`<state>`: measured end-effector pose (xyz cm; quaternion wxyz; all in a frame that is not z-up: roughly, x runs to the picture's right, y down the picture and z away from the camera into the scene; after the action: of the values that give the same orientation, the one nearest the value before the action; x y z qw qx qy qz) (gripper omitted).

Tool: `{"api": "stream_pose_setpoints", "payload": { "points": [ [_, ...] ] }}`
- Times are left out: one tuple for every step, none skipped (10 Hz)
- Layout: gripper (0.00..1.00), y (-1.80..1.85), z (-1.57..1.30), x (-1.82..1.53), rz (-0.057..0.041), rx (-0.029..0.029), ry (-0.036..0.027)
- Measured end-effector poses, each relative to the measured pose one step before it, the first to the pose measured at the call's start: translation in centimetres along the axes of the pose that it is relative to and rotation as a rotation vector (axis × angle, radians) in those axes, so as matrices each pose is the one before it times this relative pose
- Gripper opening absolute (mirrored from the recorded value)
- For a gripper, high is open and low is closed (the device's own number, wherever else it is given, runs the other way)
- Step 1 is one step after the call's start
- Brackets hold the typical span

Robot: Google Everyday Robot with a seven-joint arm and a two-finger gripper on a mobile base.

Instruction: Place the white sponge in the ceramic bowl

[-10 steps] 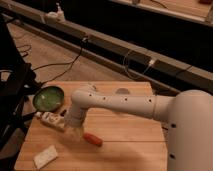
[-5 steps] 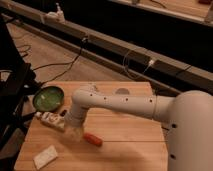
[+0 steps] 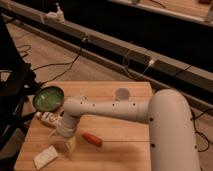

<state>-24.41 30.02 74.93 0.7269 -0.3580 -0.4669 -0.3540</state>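
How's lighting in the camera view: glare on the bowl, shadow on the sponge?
Camera view: dim, warm light, dark background; the ceramic bowl shows a pale sheen inside, no harsh glare; the white sponge reads bright, not shadowed; the gripper hangs close beside it over the table.

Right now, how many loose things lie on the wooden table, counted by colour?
White: 3 (soft off-white rectangular sponge, small round cup, labelled tube)
Green: 1 (round glossy ceramic bowl)
Orange-red: 1 (small oblong object)
Black: 1 (object partly hidden under the arm)
Total: 6
The gripper, not counted, is between sponge and oblong object.

Looking down (over arm [image 3: 110, 107]), end effector [image 3: 64, 142] low-left
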Motion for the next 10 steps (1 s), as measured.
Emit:
{"api": "stream_pose_setpoints", "payload": {
  "points": [
    [0.80, -0.267, 0.994, -0.083, -0.00606, -0.00817, -0.02165],
    [0.80, -0.484, 1.407, -0.038, -0.00853, -0.01142, -0.03174],
    [0.80, -0.414, 0.912, 0.060, -0.00437, -0.00472, -0.02035],
    [0.78, -0.541, 0.781, 0.169, -0.00148, -0.00443, -0.01700],
    [0.69, -0.365, 0.535, 0.503, 0.00814, -0.00200, -0.00852],
    [0.59, -0.240, 0.212, 0.337, -0.00026, -0.00327, 0.00316],
    [0.49, -0.275, -0.046, 0.205, 0.00002, 0.00324, 0.00793],
    [0.38, -0.031, -0.253, 0.059, 0.00188, 0.00326, 0.01475],
    [0.28, 0.006, -0.599, 0.226, 0.00714, 0.00992, 0.01976],
    [0.16, 0.048, -1.117, 0.042, 0.00593, 0.02060, 0.02882]
  ]
}}
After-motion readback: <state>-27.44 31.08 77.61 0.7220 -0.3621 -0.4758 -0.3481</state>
